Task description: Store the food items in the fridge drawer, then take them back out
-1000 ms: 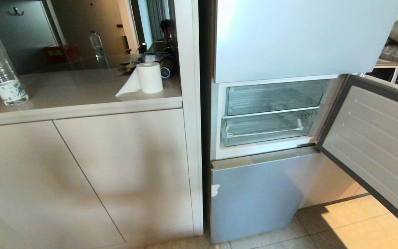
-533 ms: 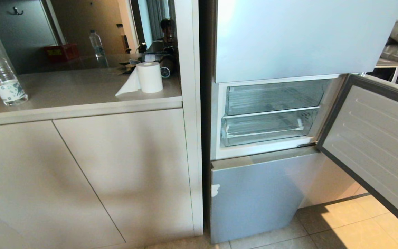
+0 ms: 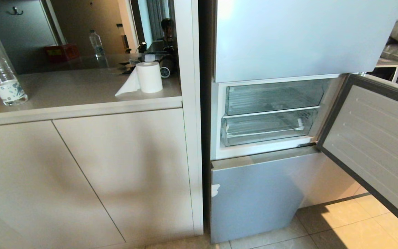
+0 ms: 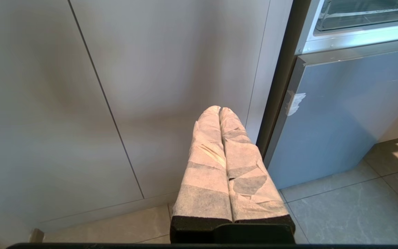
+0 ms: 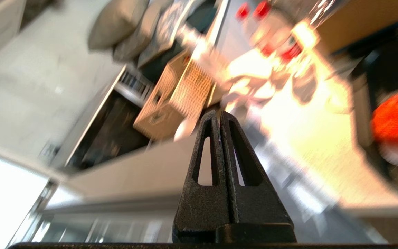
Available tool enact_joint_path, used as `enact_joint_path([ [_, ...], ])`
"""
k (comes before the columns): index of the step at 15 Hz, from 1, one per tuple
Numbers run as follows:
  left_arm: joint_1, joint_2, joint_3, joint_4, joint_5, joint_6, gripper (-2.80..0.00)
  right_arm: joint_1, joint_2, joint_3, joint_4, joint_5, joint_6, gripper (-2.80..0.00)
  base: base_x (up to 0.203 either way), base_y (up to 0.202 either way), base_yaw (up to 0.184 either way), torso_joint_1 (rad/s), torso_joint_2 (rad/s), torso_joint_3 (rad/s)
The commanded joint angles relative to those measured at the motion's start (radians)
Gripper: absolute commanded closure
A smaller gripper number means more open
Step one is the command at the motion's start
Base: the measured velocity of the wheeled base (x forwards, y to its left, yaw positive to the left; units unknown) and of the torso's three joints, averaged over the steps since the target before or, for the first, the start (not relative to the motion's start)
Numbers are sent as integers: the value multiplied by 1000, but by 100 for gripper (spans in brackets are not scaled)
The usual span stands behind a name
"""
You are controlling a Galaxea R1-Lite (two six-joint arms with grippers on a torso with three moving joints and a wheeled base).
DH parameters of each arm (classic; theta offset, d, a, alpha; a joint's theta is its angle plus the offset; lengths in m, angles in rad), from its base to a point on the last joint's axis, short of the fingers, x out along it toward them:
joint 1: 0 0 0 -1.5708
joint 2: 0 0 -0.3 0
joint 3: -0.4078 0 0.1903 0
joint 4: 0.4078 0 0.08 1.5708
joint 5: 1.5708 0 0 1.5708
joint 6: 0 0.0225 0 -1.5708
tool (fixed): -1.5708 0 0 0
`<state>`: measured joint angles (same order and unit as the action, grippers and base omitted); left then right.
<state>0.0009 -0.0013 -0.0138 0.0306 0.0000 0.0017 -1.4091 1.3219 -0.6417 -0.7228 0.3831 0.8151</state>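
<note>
My right gripper (image 5: pixel 219 116) is pressed together, holding nothing, near blurred red food (image 5: pixel 397 119); my left gripper (image 4: pixel 219 110) hangs shut by the cabinet. The drawer (image 3: pixel 263 126) sits pushed in, so I risk snatching at food before it's out.

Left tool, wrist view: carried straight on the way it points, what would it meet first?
Probably the beige cabinet door just left of the fridge; the shut left tool aims at it, though depth is unclear.

- The left gripper (image 4: pixel 219 110) is seen pressed shut, its fingers (image 4: pixel 204 162) wrapped in pale tape.
- The right gripper (image 5: pixel 219 116) is pictured closed, empty, black fingertips together.
</note>
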Motion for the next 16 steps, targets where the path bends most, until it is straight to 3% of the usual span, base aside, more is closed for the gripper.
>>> enact_joint_path([
  [1, 1, 1, 0, 0, 0, 0, 0, -41, 57, -19, -14, 8, 6, 0, 0, 0, 0, 0, 0, 0],
  [6, 1, 1, 0, 0, 0, 0, 0, -97, 134, -58, -15, 12, 6, 0, 0, 0, 0, 0, 0, 0],
  [9, 1, 1, 0, 0, 0, 0, 0, -103, 257, -91, -14, 66, 9, 0, 0, 0, 0, 0, 0, 0],
  [10, 1, 1, 0, 0, 0, 0, 0, -103, 292, -101, -14, 110, 27, 0, 0, 0, 0, 0, 0, 0],
  [14, 1, 1, 0, 0, 0, 0, 0, -99, 380, -171, -7, 410, 206, 0, 0, 0, 0, 0, 0, 0],
  [16, 1, 1, 0, 0, 0, 0, 0, -100, 349, -157, 14, 472, 227, 0, 0, 0, 0, 0, 0, 0],
])
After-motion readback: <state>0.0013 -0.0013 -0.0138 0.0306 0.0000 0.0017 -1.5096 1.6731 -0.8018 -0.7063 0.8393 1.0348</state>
